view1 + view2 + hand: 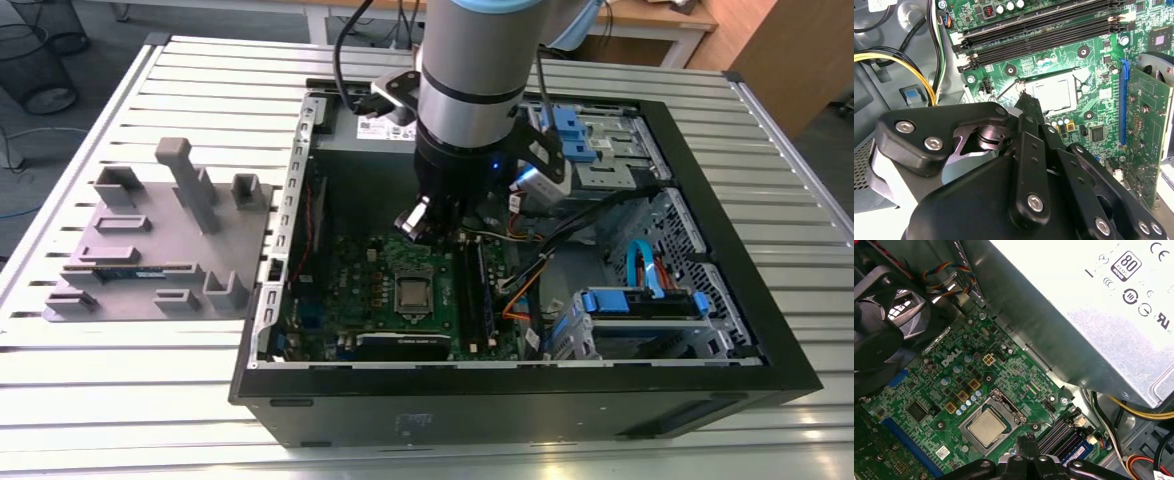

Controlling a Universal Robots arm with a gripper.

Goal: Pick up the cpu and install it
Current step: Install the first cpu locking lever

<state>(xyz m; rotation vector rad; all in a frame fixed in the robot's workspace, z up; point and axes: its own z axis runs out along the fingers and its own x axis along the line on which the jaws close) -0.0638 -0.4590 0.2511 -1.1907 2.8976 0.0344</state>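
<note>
Inside the open computer case in the exterior view, the gripper hangs above the motherboard. First wrist view: the cpu sits in its socket, gripper fingertips closed together, grasping nothing.

The motherboard is green, dotted with small gold and pale blue parts, and the cpu seated in its frame shows a dull silver top. Black memory slots run across the board beside a blue slot. The end effector is matt black with silver screw heads. Yellow and black wires curve past grey metal. The case is black, the power supply pale grey, and the worktop is ribbed silver, carrying a grey holder.
</note>
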